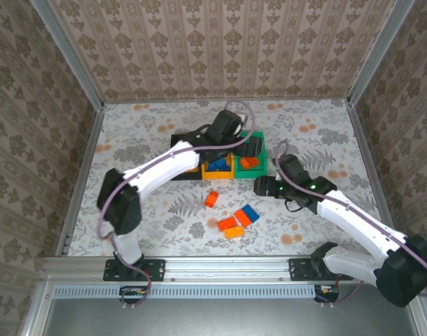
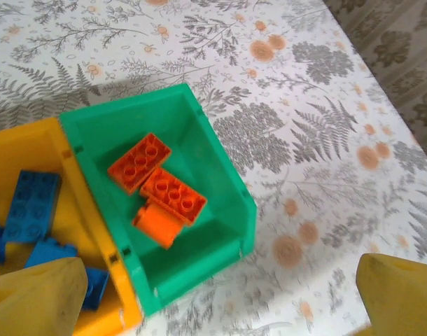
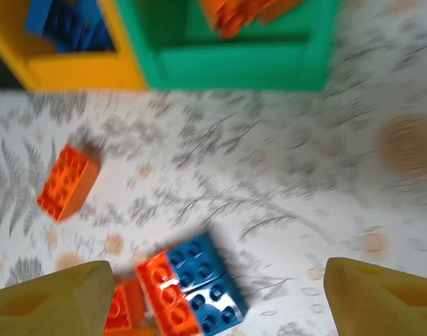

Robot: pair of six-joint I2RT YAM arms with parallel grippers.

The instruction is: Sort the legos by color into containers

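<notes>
- Yellow finger pads (image 2: pixel 38 297) of my left end effector (image 2: pixel 220 308) sit closest to the left wrist lens, one in each lower corner. They are spread wide with nothing between them, and the end effector hovers empty over the green bin (image 2: pixel 231 175).
- Three red-orange bricks (image 2: pixel 157 185) lie in that green bin, two flat with hollow undersides up and a third tipped against them.
- Touching it wall to wall, the yellow-orange bin (image 2: pixel 38 147) holds several blue bricks (image 2: pixel 31 206).
- From above, the black bin (image 1: pixel 177 140) stands at the left end of the row. My left arm covers most of it, so I cannot tell what it holds.
- My right end effector (image 3: pixel 217 308) is also open and empty, its pads wide apart above the loose bricks on the worktop (image 3: pixel 304 175), near the front of the bins.
- Left to sort are a lone red-orange brick (image 3: pixel 68 182), a red-orange and blue pair (image 3: pixel 192 283) lying side by side, and a further orange piece (image 3: pixel 122 308) at the frame edge. The overhead view adds a yellow-orange brick (image 1: pixel 232 233) in that cluster.
- My judgement: the sorting is well past halfway, with about five bricks remaining, and the right end effector is placed to take the next one.
</notes>
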